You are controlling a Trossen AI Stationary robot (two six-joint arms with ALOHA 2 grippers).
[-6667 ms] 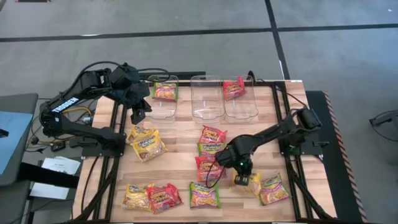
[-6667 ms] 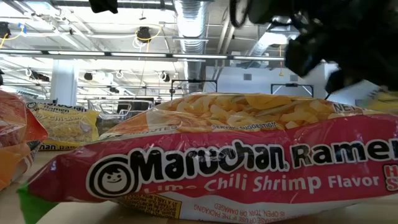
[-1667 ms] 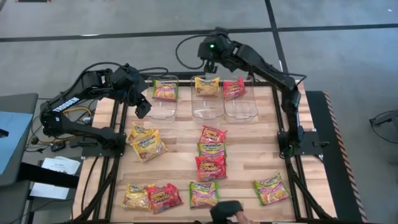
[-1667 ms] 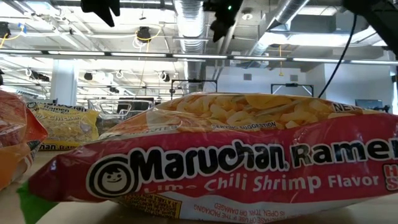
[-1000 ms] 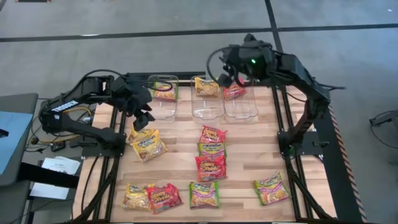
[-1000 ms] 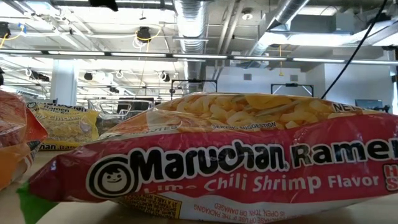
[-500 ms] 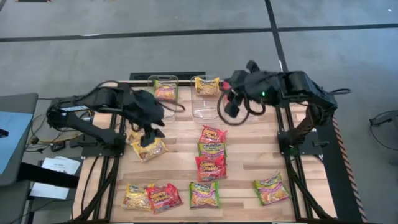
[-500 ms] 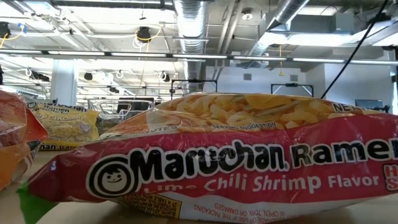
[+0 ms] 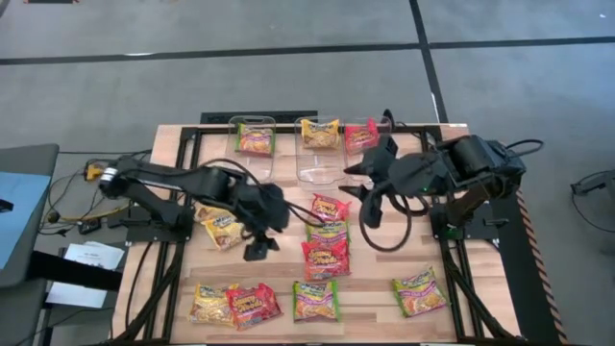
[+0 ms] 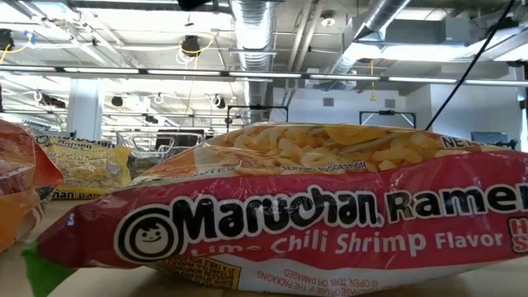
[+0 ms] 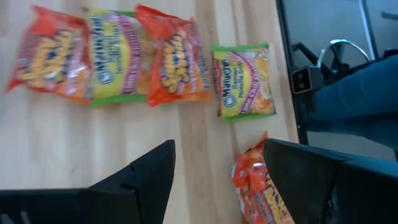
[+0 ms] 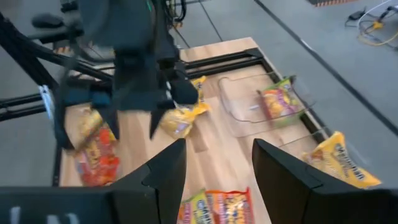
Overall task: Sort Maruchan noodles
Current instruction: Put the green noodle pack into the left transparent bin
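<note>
From above, the left pincer [image 9: 258,248] is hovering with its fingers apart and empty over the wooden bench [image 9: 384,259], just left of the central column of Maruchan noodles [image 9: 327,233]. The right pincer [image 9: 369,213] is hanging above the bench beside that column, fingers apart, holding nothing. Three clear bins [image 9: 321,165] are each carrying one packet.

At bench height, a Lime Chili Shrimp packet [image 10: 289,214] is filling the view.

The left wrist camera is showing a row of four packets [image 11: 143,56] lying flat.

The right wrist camera is showing the left arm [image 12: 124,50] over a yellow packet [image 12: 180,121].
</note>
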